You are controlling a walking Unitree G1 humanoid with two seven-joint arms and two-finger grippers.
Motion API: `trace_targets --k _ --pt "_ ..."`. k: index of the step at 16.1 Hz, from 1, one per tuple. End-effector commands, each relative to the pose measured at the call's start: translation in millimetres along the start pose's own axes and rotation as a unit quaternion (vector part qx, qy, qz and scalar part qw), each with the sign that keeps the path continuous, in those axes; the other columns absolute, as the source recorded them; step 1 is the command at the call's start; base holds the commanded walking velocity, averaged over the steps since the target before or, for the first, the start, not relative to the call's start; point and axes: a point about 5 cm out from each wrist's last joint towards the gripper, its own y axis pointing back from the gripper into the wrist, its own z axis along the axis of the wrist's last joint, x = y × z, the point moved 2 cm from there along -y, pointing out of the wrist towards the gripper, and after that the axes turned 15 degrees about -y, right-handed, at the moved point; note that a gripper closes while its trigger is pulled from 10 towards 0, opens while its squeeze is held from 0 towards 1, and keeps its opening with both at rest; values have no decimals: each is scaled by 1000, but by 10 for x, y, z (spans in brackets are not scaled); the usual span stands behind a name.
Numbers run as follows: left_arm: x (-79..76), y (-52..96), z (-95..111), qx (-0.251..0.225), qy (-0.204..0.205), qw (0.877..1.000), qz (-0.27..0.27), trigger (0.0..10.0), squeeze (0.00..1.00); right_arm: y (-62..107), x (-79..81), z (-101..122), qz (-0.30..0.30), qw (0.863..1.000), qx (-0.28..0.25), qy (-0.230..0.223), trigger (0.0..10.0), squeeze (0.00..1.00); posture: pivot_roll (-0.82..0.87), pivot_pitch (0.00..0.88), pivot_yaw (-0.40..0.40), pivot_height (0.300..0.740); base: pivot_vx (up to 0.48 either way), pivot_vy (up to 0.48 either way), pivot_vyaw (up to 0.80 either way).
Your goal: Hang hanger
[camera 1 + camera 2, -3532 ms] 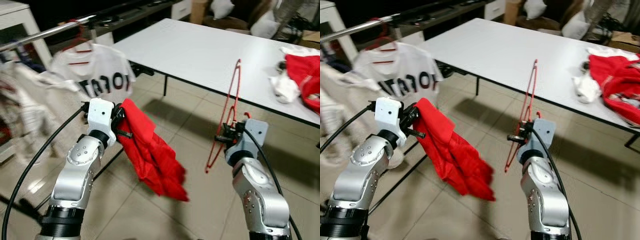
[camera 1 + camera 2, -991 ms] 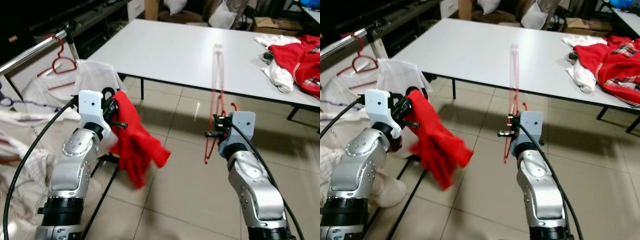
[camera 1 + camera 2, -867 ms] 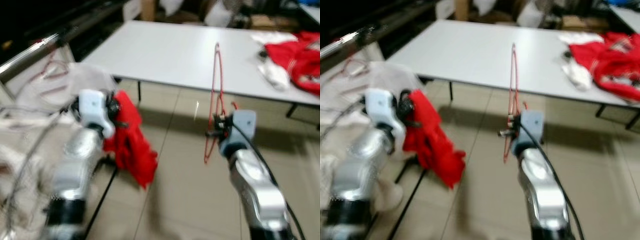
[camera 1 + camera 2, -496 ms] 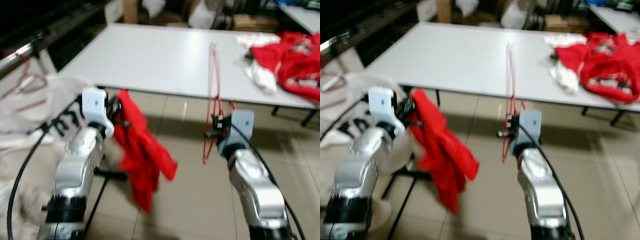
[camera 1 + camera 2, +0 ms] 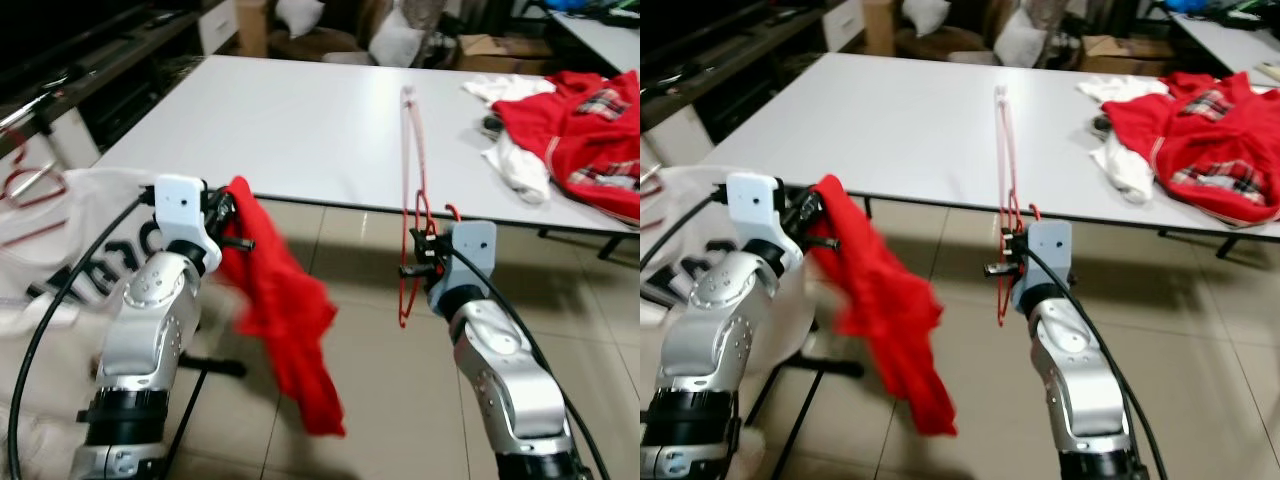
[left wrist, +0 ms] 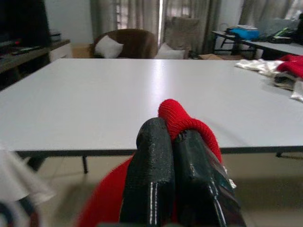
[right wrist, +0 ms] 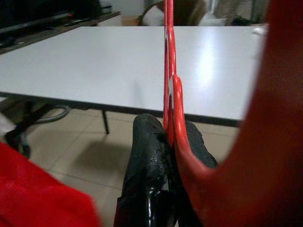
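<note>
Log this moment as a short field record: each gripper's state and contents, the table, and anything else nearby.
left gripper: shut on red garment, which hangs down toward the tiled floor
right gripper: shut on red hanger, held upright, edge-on to the head camera
white table: ahead of both arms; pile of red and white clothes at its right end
white printed shirt: at robot's left, beside the left arm
hanger status: not yet hung
</note>
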Motion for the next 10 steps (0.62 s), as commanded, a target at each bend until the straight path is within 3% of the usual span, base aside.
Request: trace_targets --k 1,10 --pt "-40 -37 119 -22 -2 1000 -4 10000 0 7 -34 64 -2 1000 -11 2 10000 0 -67 0 34 740 349 0 0" --pt "-32 -39 123 -22 0 1000 -2 10000 0 10 -39 49 -1 1000 -7 1 10000 0 -64 0 31 740 351 0 0"
